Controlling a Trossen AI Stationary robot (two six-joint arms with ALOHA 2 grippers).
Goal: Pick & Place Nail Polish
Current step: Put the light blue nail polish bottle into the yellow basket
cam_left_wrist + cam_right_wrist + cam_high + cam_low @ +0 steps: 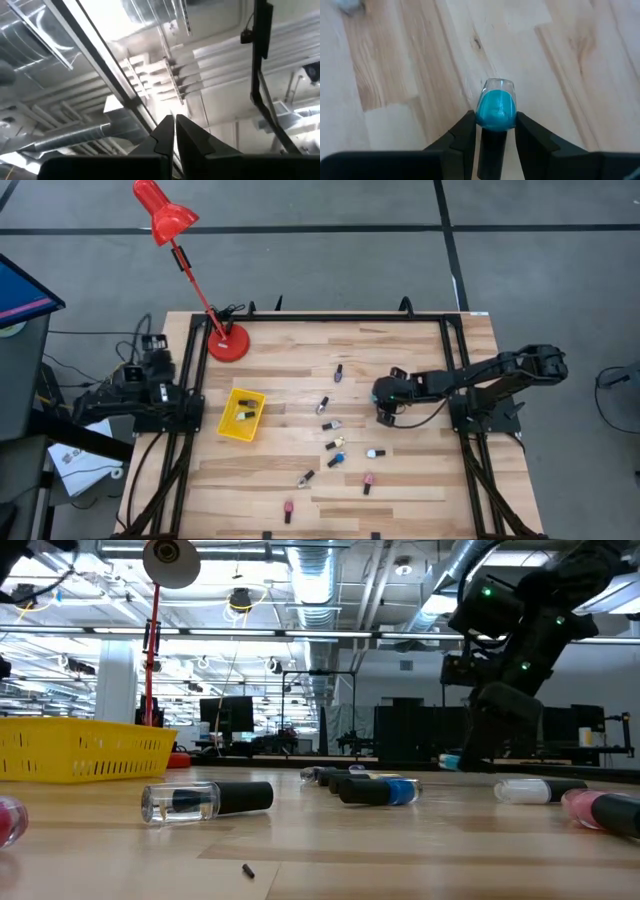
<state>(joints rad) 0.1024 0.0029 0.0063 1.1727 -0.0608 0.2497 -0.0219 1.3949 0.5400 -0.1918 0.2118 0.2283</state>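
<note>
Red lamp (165, 215) stands on a round base (228, 343) at the far left corner of the wood table (400, 500), head leaning out past the edge. Yellow basket (242, 414) sits left of centre, well apart from the fingers. Small dark speck (248, 869) lies on the tabletop.

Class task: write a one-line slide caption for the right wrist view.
Right gripper shut on a turquoise nail polish bottle above the wooden table.
</note>
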